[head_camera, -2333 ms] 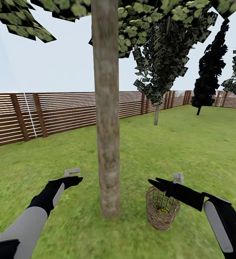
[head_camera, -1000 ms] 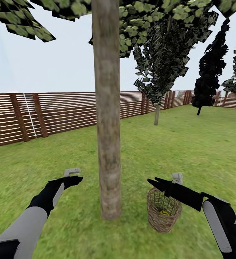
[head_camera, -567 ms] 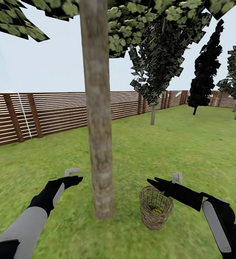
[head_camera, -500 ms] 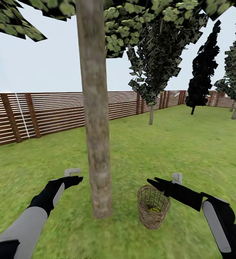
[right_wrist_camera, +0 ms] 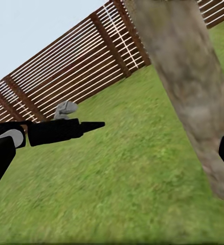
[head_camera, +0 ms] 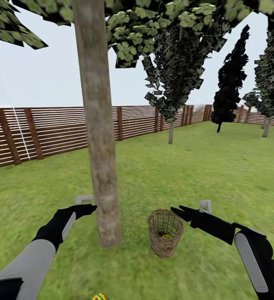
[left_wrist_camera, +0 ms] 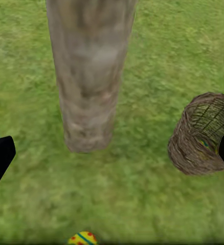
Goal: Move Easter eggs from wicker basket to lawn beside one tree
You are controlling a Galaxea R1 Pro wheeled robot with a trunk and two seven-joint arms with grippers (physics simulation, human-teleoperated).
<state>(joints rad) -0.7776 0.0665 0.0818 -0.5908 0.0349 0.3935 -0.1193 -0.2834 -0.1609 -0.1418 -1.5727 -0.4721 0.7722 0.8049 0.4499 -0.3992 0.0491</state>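
Two eggs can be made out: one Easter egg (head_camera: 167,236) lies at the bottom of the wicker basket (head_camera: 165,233), low and right of centre in the head view, and another egg (head_camera: 98,296) rests on the lawn (head_camera: 203,175) at the very bottom edge, near the foot of the tree (head_camera: 98,158); a third I cannot find. The basket stands upright just beside the trunk, on its right, not touching it. The left gripper (head_camera: 86,207) hangs at lower left close to the trunk, its fingers seemingly together in the head view though they sit wide apart at the edges of the left wrist view, so I cannot tell its state. The right gripper (head_camera: 181,212) hovers just right of the basket rim with its two fingers spread and nothing between them. I judge the egg hard, smooth, light and apt to slip or roll, so it should be pinched across its widest middle, coming straight down through the basket mouth; the woven wall looks light and may tip if nudged. Compared with 2.3 seconds ago, the whole scene has slid towards the left of the frame, so the camera has turned, while both arms keep their places and the egg on the grass has come into sight.
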